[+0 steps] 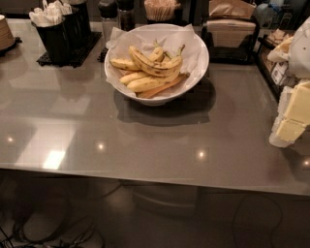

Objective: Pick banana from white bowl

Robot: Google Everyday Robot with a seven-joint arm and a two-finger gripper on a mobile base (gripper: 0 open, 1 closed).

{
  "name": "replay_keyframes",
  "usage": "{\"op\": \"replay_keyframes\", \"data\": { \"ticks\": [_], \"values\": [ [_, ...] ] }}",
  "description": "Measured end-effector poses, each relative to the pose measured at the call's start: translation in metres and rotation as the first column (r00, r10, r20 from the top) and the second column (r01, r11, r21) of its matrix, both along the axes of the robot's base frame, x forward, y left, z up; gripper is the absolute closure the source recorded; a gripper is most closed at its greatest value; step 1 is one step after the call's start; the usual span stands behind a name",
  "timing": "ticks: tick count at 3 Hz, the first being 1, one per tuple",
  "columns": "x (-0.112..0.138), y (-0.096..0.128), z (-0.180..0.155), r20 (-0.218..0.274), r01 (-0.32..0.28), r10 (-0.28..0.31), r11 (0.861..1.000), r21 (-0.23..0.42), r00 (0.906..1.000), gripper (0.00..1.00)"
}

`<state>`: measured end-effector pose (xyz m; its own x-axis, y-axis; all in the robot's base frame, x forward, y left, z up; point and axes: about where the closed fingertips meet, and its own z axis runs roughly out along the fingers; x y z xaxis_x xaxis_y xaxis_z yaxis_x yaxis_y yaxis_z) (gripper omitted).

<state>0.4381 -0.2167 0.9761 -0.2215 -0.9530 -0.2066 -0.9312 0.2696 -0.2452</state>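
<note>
The white bowl (199, 72), wide and lined with crumpled white paper, stands at the back middle of the grey counter. It holds several bananas. The banana (151, 67), long, curved and brown-speckled with a dark ridge line, lies on top of the pile, its stem pointing up to the right. Shorter, paler bananas lie below and left of it. My gripper (293, 118), white with yellow parts, is at the right edge of the view, well above the counter. It is well to the right of the bowl, in front of it, and holds nothing.
Black cutlery holders (60, 34) stand on a mat at the back left. Shakers (110, 17) and a toothpick cup (160, 9) stand behind the bowl. A napkin dispenser (228, 36) and a packet rack (276, 53) are at the back right. The counter's front edge (145, 174) crosses the view.
</note>
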Motion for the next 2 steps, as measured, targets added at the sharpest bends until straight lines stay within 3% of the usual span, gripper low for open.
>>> {"op": "replay_keyframes", "data": {
  "ticks": [1,2],
  "values": [
    [0.001,0.001,0.001,0.005,-0.001,0.001,1.000,0.004,1.0000,0.00],
    [0.029,0.019,0.005,0.008,-0.053,0.052,0.997,0.063,0.9986,0.00]
  ]
}}
